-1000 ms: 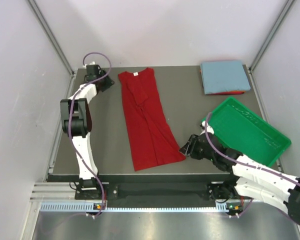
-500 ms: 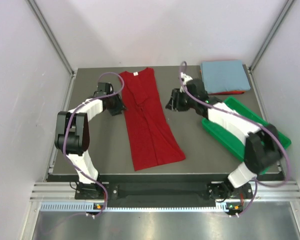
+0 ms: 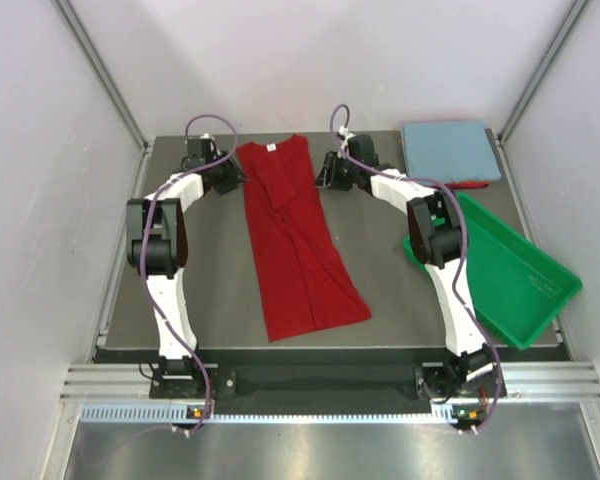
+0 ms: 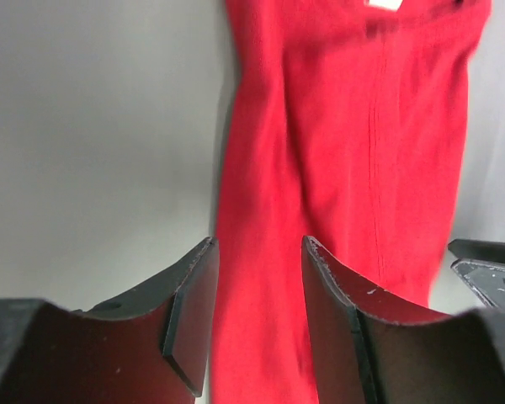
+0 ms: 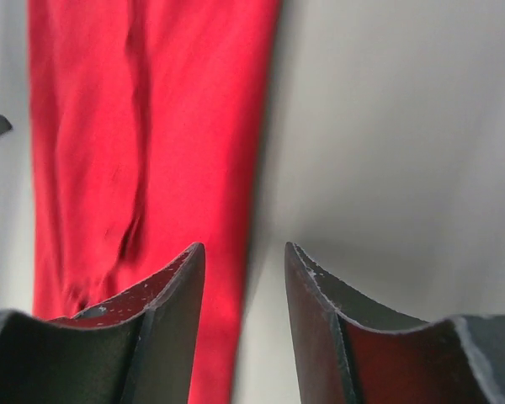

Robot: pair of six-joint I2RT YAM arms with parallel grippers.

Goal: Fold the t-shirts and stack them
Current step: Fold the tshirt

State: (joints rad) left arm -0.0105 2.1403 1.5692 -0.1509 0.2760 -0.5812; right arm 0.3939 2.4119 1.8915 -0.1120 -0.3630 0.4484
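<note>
Since half a second ago, the right hand has been carried farther up the dark red t-shirt (image 3: 298, 250), toward its collar end. A second ago the right arm was folded low beside the green tray (image 3: 525, 285).

The left hand (image 3: 232, 175) is now placed at the shirt's left edge, just below the shoulder. The right hand (image 3: 322, 178) is placed at the opposite edge, roughly level with it. Both arms are stretched far out from their bases at the near edge, and the wrists are turned inward so that the two hands face each other across the cloth.

In the left wrist view, the left hand (image 4: 257, 311) is seen partly spread, with nothing pinched between its fingers (image 4: 189, 316). The edge of the red cloth is seen through the gap. In the right wrist view, the right hand (image 5: 242, 324) is likewise partly spread and nothing is gripped. The shirt's other edge runs through the gap between its fingers (image 5: 320, 332). Whether any fingertip touches the cloth cannot be told.

The dark red t-shirt is laid flat on the surface (image 3: 205, 285), folded into a long narrow strip. Its white neck label (image 3: 272, 147) is at the far end and its hem is toward the near edge.

At the far right corner, a folded light blue t-shirt (image 3: 450, 150) is laid on another red t-shirt (image 3: 472, 184), of which only a sliver is seen. Both are apart from the hands.
</note>
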